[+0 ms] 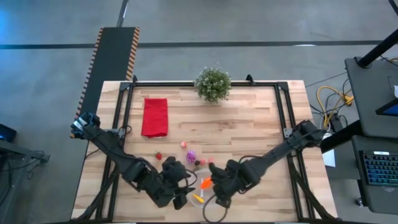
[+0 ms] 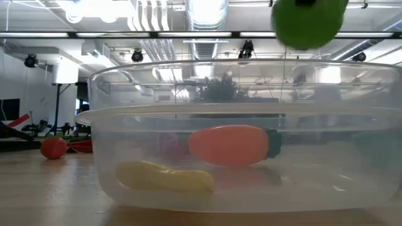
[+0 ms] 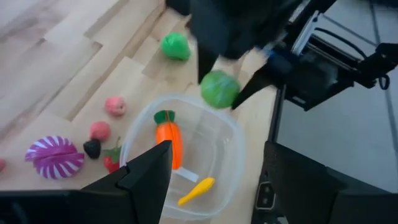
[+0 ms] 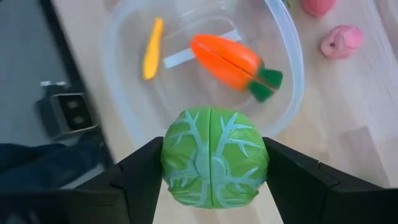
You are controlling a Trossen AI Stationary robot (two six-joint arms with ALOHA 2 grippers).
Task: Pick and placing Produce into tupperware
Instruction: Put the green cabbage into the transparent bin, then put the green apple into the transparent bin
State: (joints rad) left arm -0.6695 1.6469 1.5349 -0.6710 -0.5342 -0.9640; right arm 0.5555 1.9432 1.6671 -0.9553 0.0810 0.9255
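On the wooden table (image 1: 249, 134), the right gripper (image 4: 214, 163) held a green ball (image 4: 214, 157) between its fingers above the tupperware (image 4: 286, 56). Releasing it inside seemed next; the left gripper (image 3: 214, 165) waited open nearby.

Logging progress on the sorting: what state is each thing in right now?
Tupperware: upright, lidless, partly filled.
Orange carrot: lying inside the tub.
Yellow piece: lying inside the tub.
Veined green ball: between the right hand's fingers, above the tub rim.
Plain green ball: loose on the table.
Purple cluster: on the table, outside the tub.
Left hand: open, empty.
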